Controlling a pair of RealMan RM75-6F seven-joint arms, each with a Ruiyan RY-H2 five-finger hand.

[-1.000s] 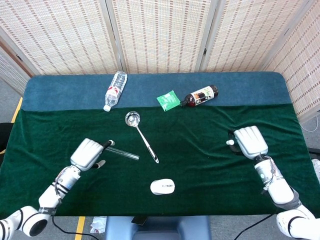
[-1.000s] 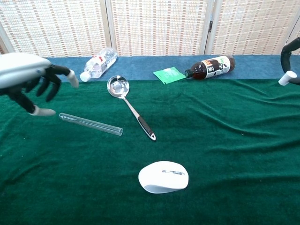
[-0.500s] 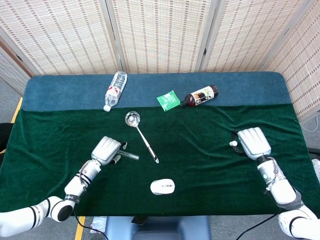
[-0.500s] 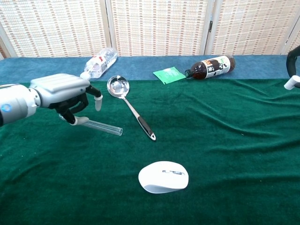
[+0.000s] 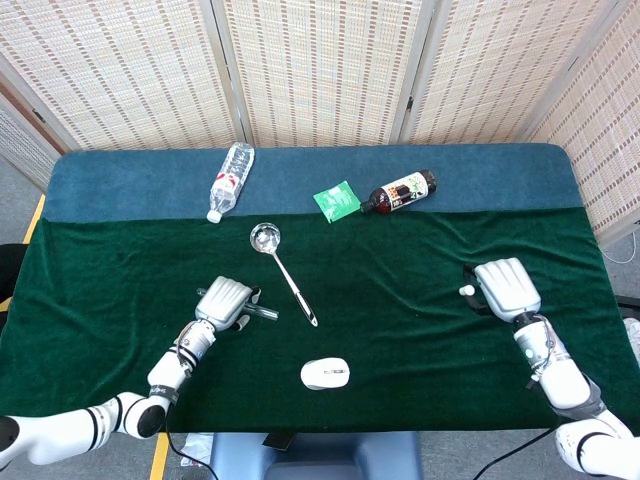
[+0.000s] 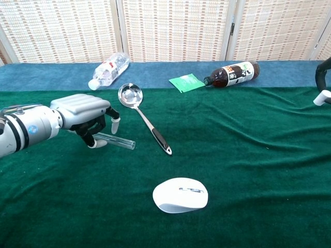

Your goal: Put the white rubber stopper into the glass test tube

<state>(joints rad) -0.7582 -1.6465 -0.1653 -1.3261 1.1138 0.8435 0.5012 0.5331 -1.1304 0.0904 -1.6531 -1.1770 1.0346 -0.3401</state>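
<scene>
The glass test tube (image 6: pixel 118 141) lies flat on the green cloth, its middle hidden under my left hand (image 6: pixel 85 114). That hand (image 5: pixel 224 300) hovers low over the tube with fingers curled down on either side; the thumb stays clear of the glass. In the head view only the tube's two ends show. The white rubber stopper (image 5: pixel 466 291) is pinched in my right hand (image 5: pixel 505 286), far to the right above the cloth. In the chest view the stopper (image 6: pixel 322 96) and that hand (image 6: pixel 321 75) show only at the frame's right edge.
A steel ladle (image 5: pixel 283 271) lies just right of the tube. A white mouse (image 5: pixel 325 373) sits near the front edge. At the back lie a water bottle (image 5: pixel 230 180), a green packet (image 5: pixel 336 200) and a dark bottle (image 5: pixel 400 191).
My left hand has swung right from the table's left side and dropped over the test tube's middle. The right hand with the stopper has barely shifted. The tube has not moved.
</scene>
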